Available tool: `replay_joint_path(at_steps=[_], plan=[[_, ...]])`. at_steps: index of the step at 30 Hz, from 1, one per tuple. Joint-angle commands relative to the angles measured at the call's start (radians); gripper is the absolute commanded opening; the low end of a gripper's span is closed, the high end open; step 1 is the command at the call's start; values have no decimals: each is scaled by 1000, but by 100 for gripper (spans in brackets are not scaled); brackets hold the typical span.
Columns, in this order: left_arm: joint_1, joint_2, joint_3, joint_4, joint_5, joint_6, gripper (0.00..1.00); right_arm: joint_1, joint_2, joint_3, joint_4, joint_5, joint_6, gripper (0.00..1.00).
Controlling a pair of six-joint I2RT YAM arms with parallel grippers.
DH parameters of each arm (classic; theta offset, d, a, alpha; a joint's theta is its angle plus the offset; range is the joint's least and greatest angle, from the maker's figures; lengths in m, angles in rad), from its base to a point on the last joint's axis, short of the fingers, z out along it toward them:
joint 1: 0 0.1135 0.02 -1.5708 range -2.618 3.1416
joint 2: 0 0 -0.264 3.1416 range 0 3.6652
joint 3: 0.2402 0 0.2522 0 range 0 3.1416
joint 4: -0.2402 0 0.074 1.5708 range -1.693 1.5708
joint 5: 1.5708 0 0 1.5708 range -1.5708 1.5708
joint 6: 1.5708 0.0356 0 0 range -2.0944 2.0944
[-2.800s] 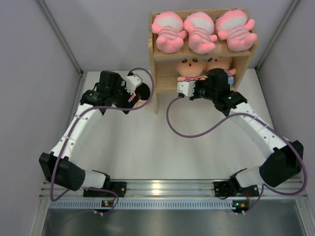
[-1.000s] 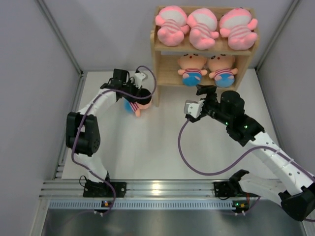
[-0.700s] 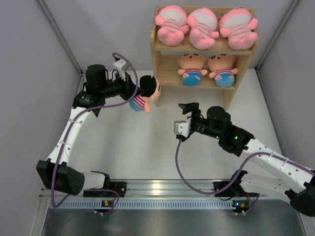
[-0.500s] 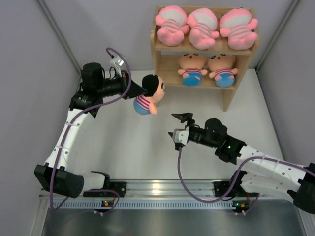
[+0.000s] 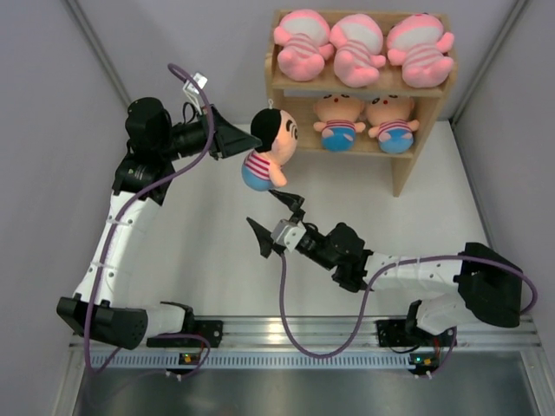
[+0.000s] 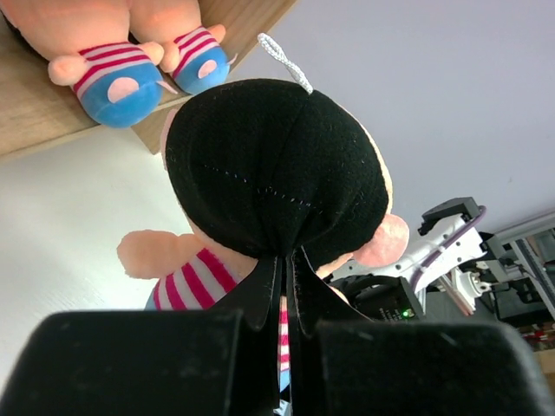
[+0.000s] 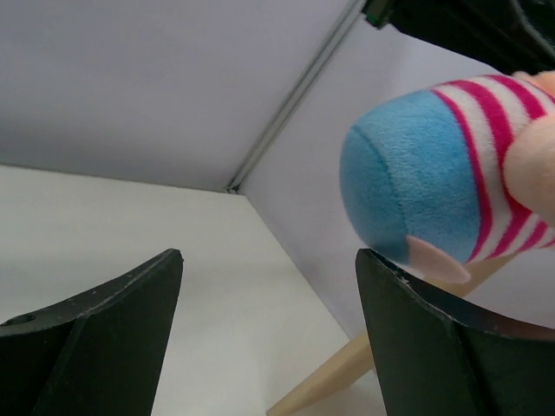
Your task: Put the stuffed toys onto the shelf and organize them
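The wooden shelf [image 5: 274,84] stands at the back. Three pink stuffed toys [image 5: 351,52] lie on its top tier, and two black-haired dolls [image 5: 364,121] sit on the lower tier, leaving the left spot bare. My left gripper [image 5: 250,144] is shut on the black hair of a third doll [image 5: 270,149], which hangs in the air just left of the shelf. In the left wrist view the jaws [image 6: 288,260] pinch the hair [image 6: 277,165]. My right gripper [image 5: 262,210] stands open just below the doll, and its blue shorts [image 7: 416,186] show above the right finger [image 7: 442,338].
Grey walls close in the white table [image 5: 208,260] on the left, right and back. The shelf's leg [image 7: 329,381] shows past my right fingers. The right arm [image 5: 390,264] lies low across the table's middle, with purple cables looping off both arms.
My left arm has lifted the doll higher and carried it right, toward the shelf. My right arm has swung back and left from the shelf to under the doll, and its gripper has opened.
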Motion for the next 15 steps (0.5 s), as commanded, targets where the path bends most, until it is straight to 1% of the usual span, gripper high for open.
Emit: replay_joint_path(at_steps=[1, 4, 7, 10, 13, 15], plan=[[-2, -30, 14, 83, 37, -57, 0, 14, 31, 71, 269, 159, 74, 81], [-2, -30, 14, 103, 49, -80, 0, 11, 59, 119, 214, 195, 83, 82], [-2, -28, 14, 109, 51, -80, 0, 10, 71, 131, 246, 200, 83, 82], [-2, -28, 5, 112, 54, -85, 0, 8, 78, 165, 228, 203, 77, 82], [-2, -30, -4, 126, 63, -102, 0, 5, 82, 199, 234, 244, 61, 82], [-2, -31, -2, 131, 65, -108, 0, -10, 78, 199, 255, 246, 83, 81]])
